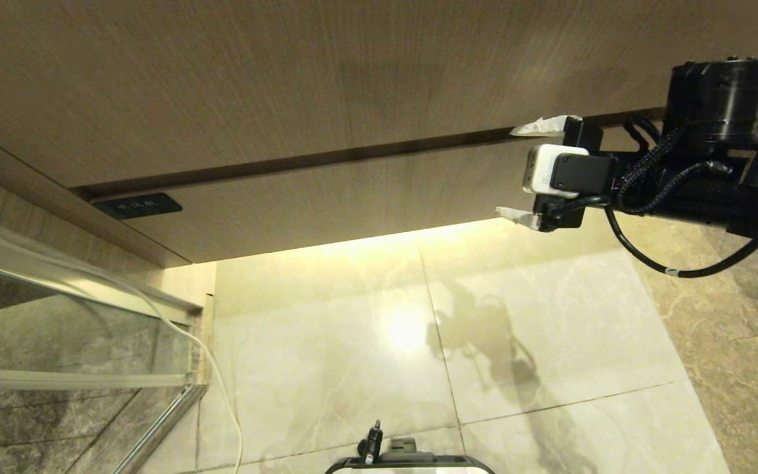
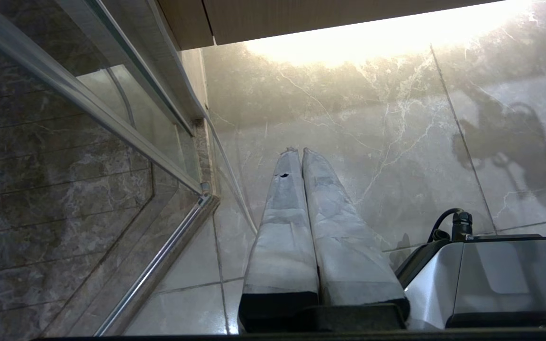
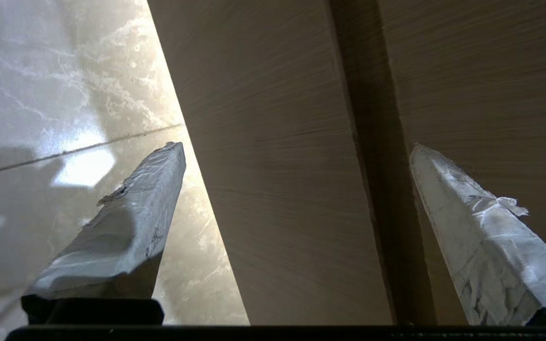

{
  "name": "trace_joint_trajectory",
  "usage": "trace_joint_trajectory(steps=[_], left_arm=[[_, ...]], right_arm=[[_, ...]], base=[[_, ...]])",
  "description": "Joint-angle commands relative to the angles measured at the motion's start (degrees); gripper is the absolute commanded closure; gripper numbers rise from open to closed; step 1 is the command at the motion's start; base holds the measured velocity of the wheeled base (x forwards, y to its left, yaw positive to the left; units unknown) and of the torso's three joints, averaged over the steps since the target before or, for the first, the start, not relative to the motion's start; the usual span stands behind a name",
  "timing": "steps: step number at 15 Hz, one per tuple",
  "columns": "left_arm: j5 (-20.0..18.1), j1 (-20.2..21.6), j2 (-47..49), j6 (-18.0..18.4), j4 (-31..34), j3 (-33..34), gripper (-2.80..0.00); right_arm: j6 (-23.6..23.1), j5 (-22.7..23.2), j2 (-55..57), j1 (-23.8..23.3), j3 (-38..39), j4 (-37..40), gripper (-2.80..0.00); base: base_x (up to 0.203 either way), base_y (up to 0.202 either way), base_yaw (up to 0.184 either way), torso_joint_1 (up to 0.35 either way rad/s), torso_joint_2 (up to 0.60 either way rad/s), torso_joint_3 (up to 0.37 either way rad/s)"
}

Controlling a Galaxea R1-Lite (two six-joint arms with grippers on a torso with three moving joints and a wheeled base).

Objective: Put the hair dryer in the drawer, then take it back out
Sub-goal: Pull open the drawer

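Closed wood-grain drawer (image 1: 326, 197), plain handle-less front, under taller panel

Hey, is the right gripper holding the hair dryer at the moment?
No, the right gripper is open with nothing between its taped fingers, which straddle the closed drawer front.

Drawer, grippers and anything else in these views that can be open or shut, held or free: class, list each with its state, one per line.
drawer: shut, front flush under the taller panel.
right tool: open, empty, level with the drawer front near the dark gap.
left tool: shut, empty, pointing at the floor.
glass door: cannot tell whether open or shut.
hair dryer: not in view.
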Motion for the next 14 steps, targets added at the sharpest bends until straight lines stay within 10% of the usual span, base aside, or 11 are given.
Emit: trace_joint_trajectory(steps=[1, 14], left_arm=[[0.01, 0.0, 0.0, -0.02, -0.01, 0.05, 0.0], [0.01, 0.0, -0.08, -0.02, -0.01, 0.11, 0.0]], right_arm=[[-0.51, 0.17, 2.67, -0.38, -2.17, 0.85, -2.8], [-0.17, 0.26, 9.54, -2.63, -15.7, 10.61, -2.8]], base=[[0.0, 0.0, 0.0, 0.0, 0.0, 0.0], [0.0, 0.0, 0.0, 0.0, 0.0, 0.0]])
